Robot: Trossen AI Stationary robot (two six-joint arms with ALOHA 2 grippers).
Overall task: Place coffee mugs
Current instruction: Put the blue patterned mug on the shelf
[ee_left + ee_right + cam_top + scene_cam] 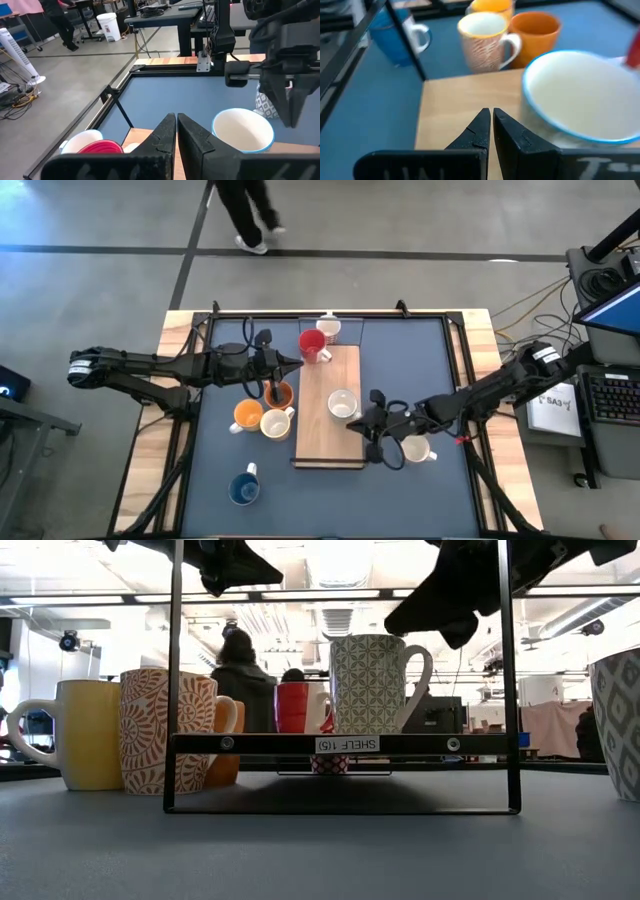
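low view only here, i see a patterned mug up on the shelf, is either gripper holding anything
Observer: No. The right gripper is shut and empty, just short of the white mug on the shelf board.
Operator: and the left
Observer: The left gripper is shut and empty too, near the red mug.
Operator: any mugs i cant see
Observer: A blue mug stands on the table, off the shelf board, on the left arm's side.

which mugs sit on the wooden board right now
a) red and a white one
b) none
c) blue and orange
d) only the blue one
a: in the high view the red mug stands at the far end of the wooden board and a white mug sits mid-board, while the blue mug is off it on the mat.
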